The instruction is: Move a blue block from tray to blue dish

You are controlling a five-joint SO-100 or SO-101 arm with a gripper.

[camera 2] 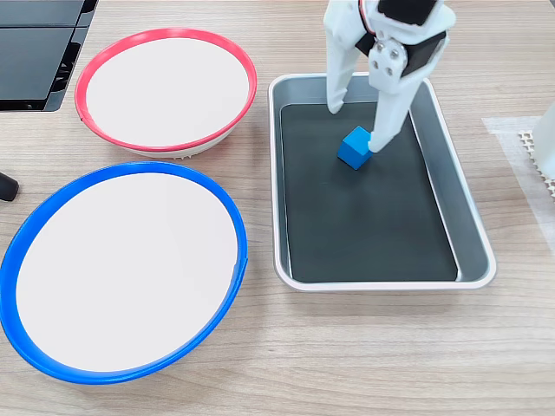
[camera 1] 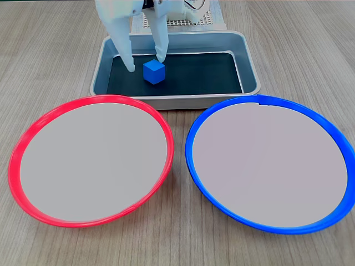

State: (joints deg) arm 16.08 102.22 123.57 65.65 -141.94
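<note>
- The gripper [camera 1: 145,64] is down inside the tray [camera 1: 250,71] with its two white fingers spread apart — open, nothing held yet.
- The blue block [camera 1: 154,72] sits on the tray's black floor, towards the end nearest the arm. In one fixed view one fingertip [camera 2: 379,139] looks like it's touching the block's edge, or nearly, while the other finger [camera 2: 334,102] stands well off to the side, so the block [camera 2: 355,146] isn't centred between them. Can't tell for sure if there's real contact.
- My guess on why it's posed like that: the fingers are wide so they can drop either side of the cube, but the arm seems offset — it'd probably need to shift across before closing, or the squeeze may just shove the block sideways.
- The blue dish [camera 1: 191,158] lies just in front of the tray, empty, next to the red dish [camera 1: 166,160]. The two rims almost touch in the middle, so the drop should aim at the centre of the blue one.
- Task-wise this looks like the very start of the grab — block not lifted yet.
</note>
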